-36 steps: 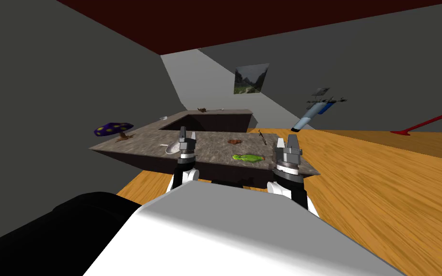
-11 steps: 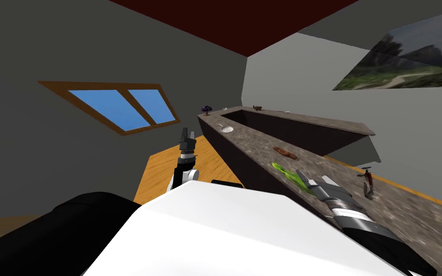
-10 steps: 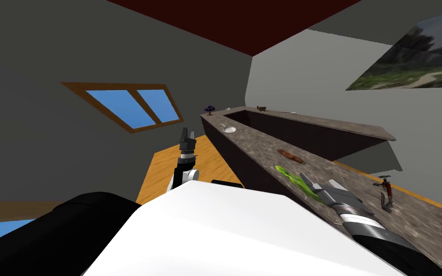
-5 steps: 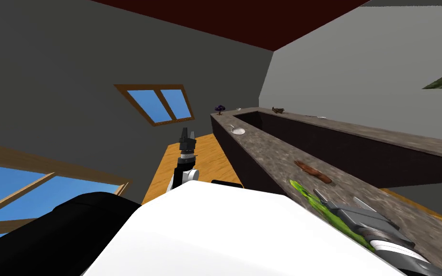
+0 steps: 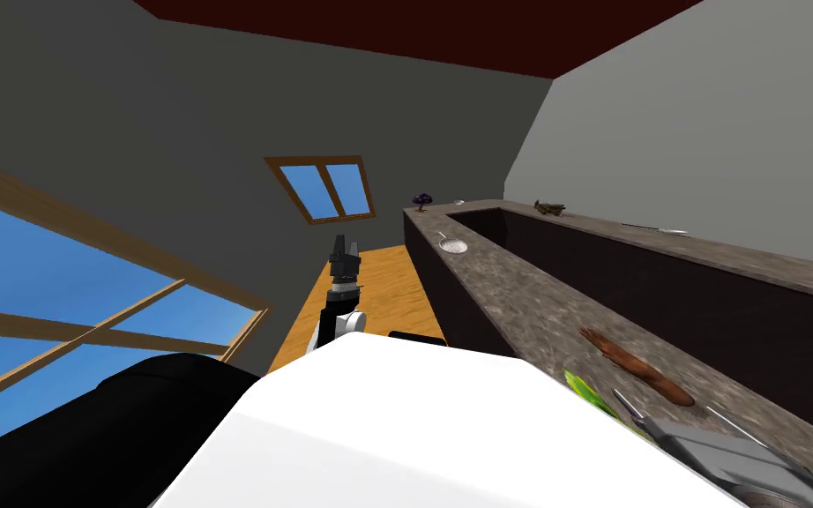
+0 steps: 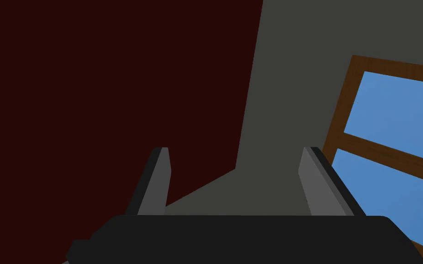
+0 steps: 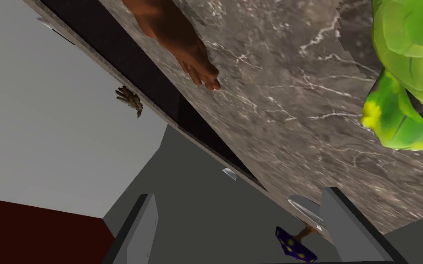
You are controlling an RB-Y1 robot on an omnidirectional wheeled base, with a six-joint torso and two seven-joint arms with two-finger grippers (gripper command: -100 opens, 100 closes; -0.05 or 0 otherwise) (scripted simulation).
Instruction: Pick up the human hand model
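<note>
R fingers (image 7: 144, 224) wide apart, nothing held, low over grey-brown marbled surface (image 7: 297, 119). Long brown human foot model (image 7: 174, 36) lies flat ahead of them, past the tips, not yet btwn them. Lumpy green-yellow toy (image 7: 403, 82) sits closer, just beside one finger. L fingers (image 6: 158, 183) also spread, empty, raised well clear of surface. Risks, imo: model lies low & flat, so blades may scrape surface or skid over it. Closing off-centre could shove it toward dark recess (image 7: 128, 59) beyond. A sideways correction may knock green-yellow toy.
</note>
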